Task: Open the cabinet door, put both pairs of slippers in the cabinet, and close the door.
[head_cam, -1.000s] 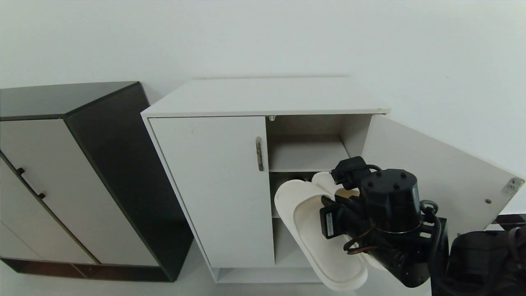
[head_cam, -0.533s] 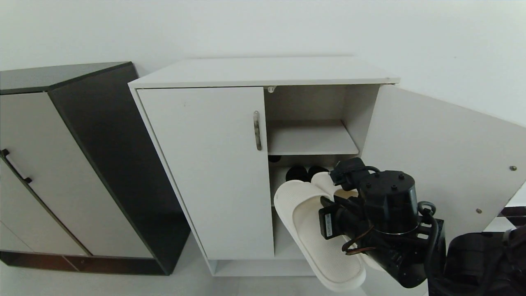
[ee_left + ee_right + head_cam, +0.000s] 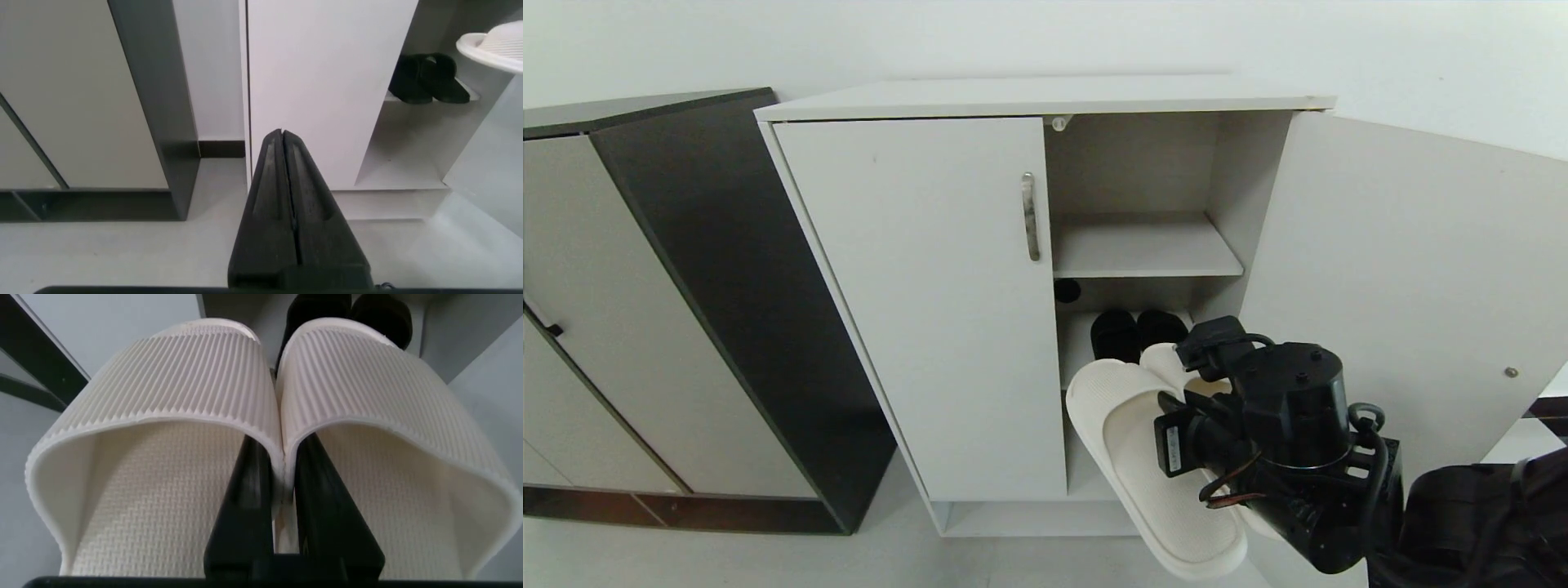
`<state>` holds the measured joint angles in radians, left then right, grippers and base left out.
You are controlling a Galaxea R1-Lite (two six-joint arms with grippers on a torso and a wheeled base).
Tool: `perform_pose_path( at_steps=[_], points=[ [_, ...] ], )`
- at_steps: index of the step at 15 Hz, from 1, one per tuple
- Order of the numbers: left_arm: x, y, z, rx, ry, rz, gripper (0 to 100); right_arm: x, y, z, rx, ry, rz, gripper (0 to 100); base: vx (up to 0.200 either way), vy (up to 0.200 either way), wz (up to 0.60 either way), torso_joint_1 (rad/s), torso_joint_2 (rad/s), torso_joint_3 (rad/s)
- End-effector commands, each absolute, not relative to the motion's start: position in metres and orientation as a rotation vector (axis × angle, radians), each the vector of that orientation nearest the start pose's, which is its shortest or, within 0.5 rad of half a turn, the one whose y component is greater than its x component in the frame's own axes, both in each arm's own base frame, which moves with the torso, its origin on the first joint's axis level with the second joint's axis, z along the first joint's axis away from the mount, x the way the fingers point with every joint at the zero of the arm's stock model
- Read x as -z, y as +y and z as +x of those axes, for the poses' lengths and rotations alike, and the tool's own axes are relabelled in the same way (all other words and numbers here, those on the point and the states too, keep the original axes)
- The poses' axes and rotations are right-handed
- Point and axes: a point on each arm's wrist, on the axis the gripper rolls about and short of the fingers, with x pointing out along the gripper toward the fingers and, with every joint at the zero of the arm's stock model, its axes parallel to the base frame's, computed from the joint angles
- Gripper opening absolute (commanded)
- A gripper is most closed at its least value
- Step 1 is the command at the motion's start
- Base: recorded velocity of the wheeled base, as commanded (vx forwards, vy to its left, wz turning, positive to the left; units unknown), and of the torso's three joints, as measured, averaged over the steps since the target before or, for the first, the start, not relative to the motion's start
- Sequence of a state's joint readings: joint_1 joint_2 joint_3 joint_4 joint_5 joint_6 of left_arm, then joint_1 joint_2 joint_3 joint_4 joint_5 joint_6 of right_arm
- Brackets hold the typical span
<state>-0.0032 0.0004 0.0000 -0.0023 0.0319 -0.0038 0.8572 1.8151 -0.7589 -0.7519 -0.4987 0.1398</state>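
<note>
The white cabinet (image 3: 915,302) has its right door (image 3: 1405,278) swung open and its left door closed. A black pair of slippers (image 3: 1135,331) lies on the middle shelf, also visible in the left wrist view (image 3: 429,77). My right gripper (image 3: 282,465) is shut on the white pair of slippers (image 3: 1143,441), pinching the two inner walls together (image 3: 278,408). It holds them just in front of the open compartment, toes toward the black pair. My left gripper (image 3: 283,143) is shut on nothing, well above the floor in front of the closed left door.
A dark cabinet with pale doors (image 3: 686,286) stands close beside the white one on its left. The upper shelf (image 3: 1143,245) is bare. The open door stands behind my right arm. Grey floor (image 3: 163,245) lies in front.
The whole head view has shifted, so the cabinet sits higher in the picture and the black slippers on the shelf now show. The right gripper still holds the white pair.
</note>
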Motion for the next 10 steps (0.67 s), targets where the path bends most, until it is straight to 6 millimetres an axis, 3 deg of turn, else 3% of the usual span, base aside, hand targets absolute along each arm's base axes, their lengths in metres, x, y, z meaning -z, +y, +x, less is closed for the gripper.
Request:
perform_pose_path(
  at_steps=[1, 10],
  points=[
    [-0.0758, 0.0008, -0.0227, -0.031, -0.002, -0.005, 0, -0.145, 0.2353, 0.2178, -0.338, 0.263, -0.055, 0, 0.0, 0.0, 0.0, 0.0, 0.0, 0.0],
    [-0.0758, 0.0008, -0.0228, -0.029, -0.003, -0.005, 0, -0.1442, 0.2344, 0.2167, -0.357, 0.223, -0.071, 0, 0.0, 0.0, -0.07, 0.001, 0.0, 0.0]
  ],
)
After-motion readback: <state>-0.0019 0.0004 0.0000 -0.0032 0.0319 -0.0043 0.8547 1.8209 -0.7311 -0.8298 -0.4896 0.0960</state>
